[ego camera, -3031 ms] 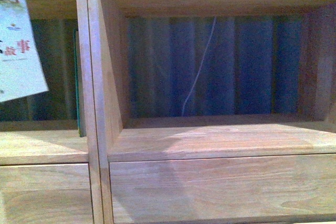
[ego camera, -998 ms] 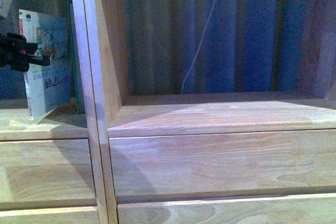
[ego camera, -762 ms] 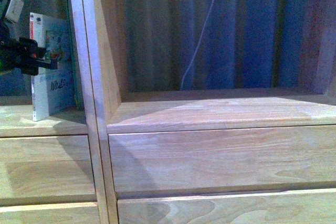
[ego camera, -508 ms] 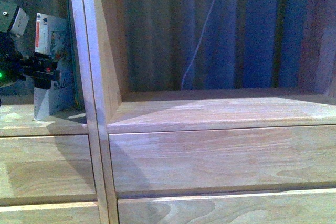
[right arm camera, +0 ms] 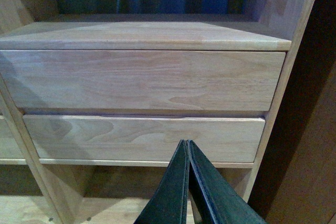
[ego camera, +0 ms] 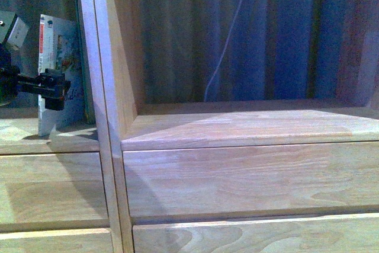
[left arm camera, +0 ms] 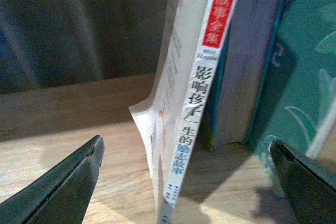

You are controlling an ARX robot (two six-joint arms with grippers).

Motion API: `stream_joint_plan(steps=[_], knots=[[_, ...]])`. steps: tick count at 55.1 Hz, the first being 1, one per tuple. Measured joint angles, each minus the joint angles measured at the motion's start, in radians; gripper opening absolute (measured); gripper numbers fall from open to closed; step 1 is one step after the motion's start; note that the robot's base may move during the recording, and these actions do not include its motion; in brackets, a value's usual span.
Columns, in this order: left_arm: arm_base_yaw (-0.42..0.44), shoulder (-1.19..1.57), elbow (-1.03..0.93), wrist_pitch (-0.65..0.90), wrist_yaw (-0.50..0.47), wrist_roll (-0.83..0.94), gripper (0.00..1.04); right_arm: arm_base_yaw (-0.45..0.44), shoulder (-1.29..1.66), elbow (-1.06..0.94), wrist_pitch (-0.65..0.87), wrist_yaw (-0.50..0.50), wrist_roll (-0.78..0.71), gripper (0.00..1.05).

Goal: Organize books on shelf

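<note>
A thin white book (ego camera: 57,69) stands upright in the left compartment of the pale wood shelf (ego camera: 106,122), leaning on other books by the divider. In the left wrist view its white spine (left arm camera: 197,103) has black Chinese characters and a red top, next to a grey book (left arm camera: 247,72) and a teal book (left arm camera: 302,66). My left gripper (ego camera: 52,90) is open, its jaws wide on either side of the book, not touching it. My right gripper (right arm camera: 187,182) is shut and empty, in front of the drawer fronts (right arm camera: 142,80).
The right compartment (ego camera: 249,45) shows only a blue curtain and a white cord (ego camera: 224,45) behind it. Two drawer fronts lie below it. A dark reddish cabinet side (right arm camera: 310,129) stands right of the shelf.
The book came into the left compartment tilted, was set upright against the other books, and my left gripper opened and drew back a little from it. The view dropped slightly.
</note>
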Motion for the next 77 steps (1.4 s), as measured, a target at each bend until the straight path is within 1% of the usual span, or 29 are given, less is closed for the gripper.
stream_joint_plan(steps=[6,16,24,31,33,38,44,46,48,52,53,57,58,62,65,74,77], knots=[[0.001,-0.080,-0.047,-0.028,0.018,-0.036,0.97,0.000,0.000,0.000,0.000,0.000,0.000,0.03],[0.013,-0.253,-0.166,-0.035,0.042,-0.046,0.97,0.000,0.000,0.000,0.000,0.000,0.000,0.03],[0.053,-0.454,-0.285,-0.065,0.024,-0.039,0.97,0.000,0.000,0.000,0.000,0.000,0.000,0.03],[0.096,-0.636,-0.375,-0.132,0.058,-0.039,0.97,0.000,0.000,0.000,0.000,0.000,0.000,0.03],[0.106,-0.687,-0.401,-0.154,0.073,-0.039,0.97,0.000,0.000,0.000,0.000,0.000,0.000,0.09],[0.135,-0.838,-0.471,-0.225,0.149,-0.050,0.97,0.000,0.000,0.000,0.000,0.000,0.000,0.23],[0.165,-1.013,-0.542,-0.319,0.222,-0.059,0.97,0.000,0.000,0.000,0.000,0.000,0.000,0.42],[0.173,-1.057,-0.562,-0.339,0.232,-0.061,0.97,0.000,0.000,0.000,0.000,0.000,0.000,0.47],[0.180,-1.113,-0.591,-0.364,0.248,-0.057,0.97,0.000,0.000,0.000,0.000,0.000,0.000,0.56],[0.198,-1.211,-0.654,-0.396,0.266,-0.050,0.97,0.000,0.000,0.000,0.000,0.000,0.000,0.69],[0.203,-1.231,-0.668,-0.407,0.273,-0.049,0.97,0.000,0.000,0.000,0.000,0.000,0.000,0.71],[0.221,-1.293,-0.713,-0.450,0.283,-0.043,0.97,0.000,0.000,0.000,0.000,0.000,0.000,0.84],[0.226,-1.308,-0.727,-0.460,0.284,-0.040,0.97,0.000,0.000,0.000,0.000,0.000,0.000,0.86],[0.249,-1.360,-0.774,-0.489,0.306,-0.030,0.97,0.000,0.000,0.000,0.000,0.000,0.000,0.98],[0.272,-1.404,-0.805,-0.523,0.333,-0.022,0.97,0.000,0.000,0.000,0.000,0.000,0.000,0.98],[0.336,-1.494,-0.857,-0.563,0.389,-0.012,0.97,0.000,0.000,0.000,0.000,0.000,0.000,0.98],[0.345,-1.516,-0.874,-0.563,0.400,-0.011,0.97,0.000,0.000,0.000,0.000,0.000,0.000,0.98]])
